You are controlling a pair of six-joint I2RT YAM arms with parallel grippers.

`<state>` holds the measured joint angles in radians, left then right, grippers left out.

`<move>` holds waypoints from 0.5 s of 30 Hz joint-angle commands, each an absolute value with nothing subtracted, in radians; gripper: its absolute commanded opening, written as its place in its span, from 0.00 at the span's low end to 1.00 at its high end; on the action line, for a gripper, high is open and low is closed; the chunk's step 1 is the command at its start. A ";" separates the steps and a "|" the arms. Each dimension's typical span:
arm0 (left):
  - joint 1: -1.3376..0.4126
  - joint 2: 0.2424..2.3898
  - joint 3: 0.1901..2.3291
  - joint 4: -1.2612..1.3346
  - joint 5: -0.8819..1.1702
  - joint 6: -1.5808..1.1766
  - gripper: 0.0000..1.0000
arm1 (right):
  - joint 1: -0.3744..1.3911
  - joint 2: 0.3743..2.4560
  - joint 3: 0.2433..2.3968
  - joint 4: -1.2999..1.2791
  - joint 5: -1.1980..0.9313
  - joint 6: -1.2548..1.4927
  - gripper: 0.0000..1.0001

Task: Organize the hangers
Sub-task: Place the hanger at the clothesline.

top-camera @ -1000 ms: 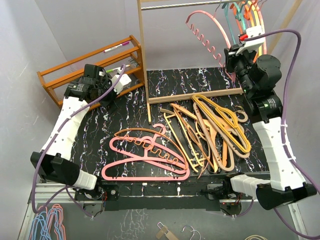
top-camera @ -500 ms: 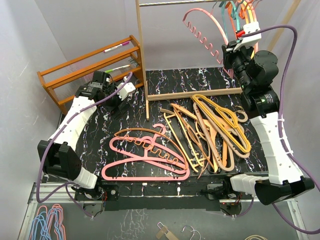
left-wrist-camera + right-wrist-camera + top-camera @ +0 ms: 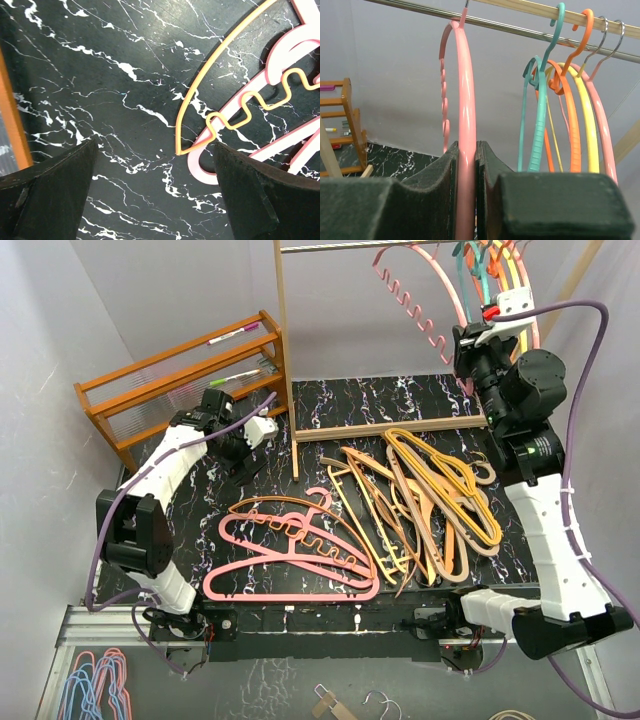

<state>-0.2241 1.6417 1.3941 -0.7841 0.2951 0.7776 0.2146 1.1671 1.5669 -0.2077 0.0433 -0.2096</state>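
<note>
- The right claw (image 3: 466,150) was clenched on one arm of a pink hanger (image 3: 465,95), holding it up high at the metal rail (image 3: 510,27).
- In the right wrist view its hook sat right at the rail, off to the left of the bunch already hung there: a teal hanger (image 3: 538,125), an orange hanger (image 3: 573,125), a yellow hanger (image 3: 591,135) and a second pink one (image 3: 607,145).
- Honestly I couldn't tell if the hook had actually dropped over the rail or was just touching it.
- So my read: the step in hand was hanging this one, and it was pretty much at the set-it-down bit.
- The next move, I reckon, was to ease it down until the hook took the weight.
- Then let go and back straight out, so the fingers didn't set it swinging or bump the neighbours.
- The left claw (image 3: 154,150) was released, jaws wide, with nothing in it, low over the desk (image 3: 380,405).
- The pointed corner of a thin orange wavy hanger (image 3: 200,85) showed between its fingers, and that hanger was lying on top of a chunky pink hanger (image 3: 300,45).
- That looked like the obvious next pickup, though it'd need to come down onto the wire first.
- Plenty was left on the desk: the pink pair (image 3: 290,560) at front left and a tangle of tan, yellow and orange hangers (image 3: 430,500) beside them.
- They overlapped a lot, so pulling one could easily drag others along.
</note>
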 commanded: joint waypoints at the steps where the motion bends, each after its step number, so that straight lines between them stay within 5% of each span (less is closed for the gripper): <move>1: -0.221 1.649 1.397 -0.789 0.346 0.787 0.97 | 0.218 1.195 1.630 -0.042 0.099 -0.229 0.08; 15: -0.221 1.708 1.392 -0.788 0.336 0.838 0.97 | 0.217 1.313 1.665 -0.044 0.081 -0.210 0.08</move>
